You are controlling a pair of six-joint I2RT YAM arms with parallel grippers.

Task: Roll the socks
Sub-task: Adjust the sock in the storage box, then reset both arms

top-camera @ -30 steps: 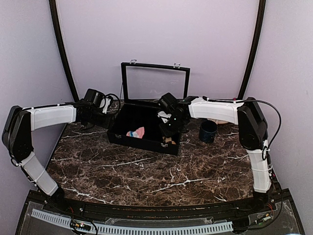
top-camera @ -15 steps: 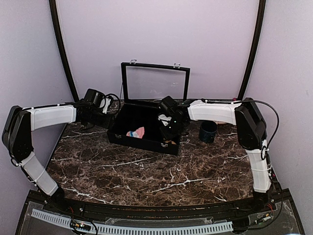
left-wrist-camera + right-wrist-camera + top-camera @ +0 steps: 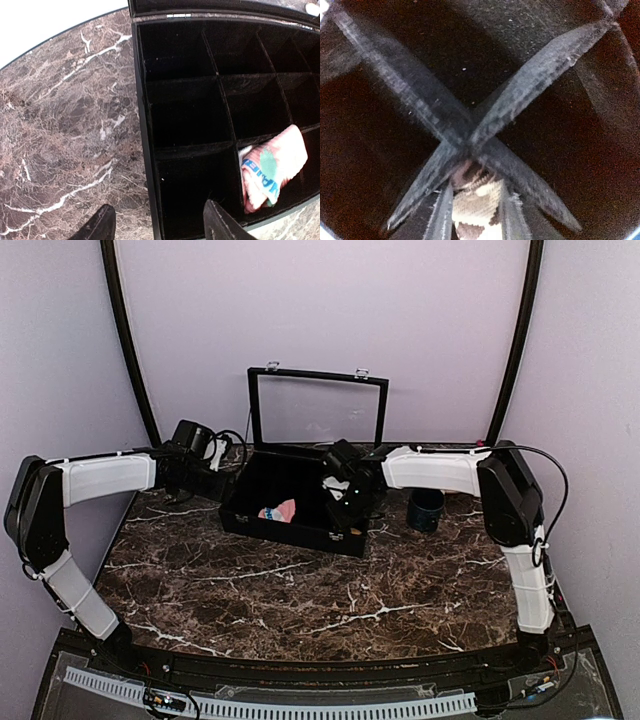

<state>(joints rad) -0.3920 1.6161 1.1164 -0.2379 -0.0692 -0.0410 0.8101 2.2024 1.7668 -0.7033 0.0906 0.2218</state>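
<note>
Right tool (image 3: 474, 192) shifted left over box (image 3: 285, 530), seemingly gripping brown sock (image 3: 472, 207).

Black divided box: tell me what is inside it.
A rolled pink sock sits in a near-side compartment. The right gripper holds the brown argyle sock over the dividers. The gripper itself covers the cells beneath it.

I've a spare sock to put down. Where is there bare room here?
Free: the wide marble table in front of the box; also the cells left of the pink sock. Crowded: the box's right end, where the right pincer holds the brown sock, with the cup beside.
</note>
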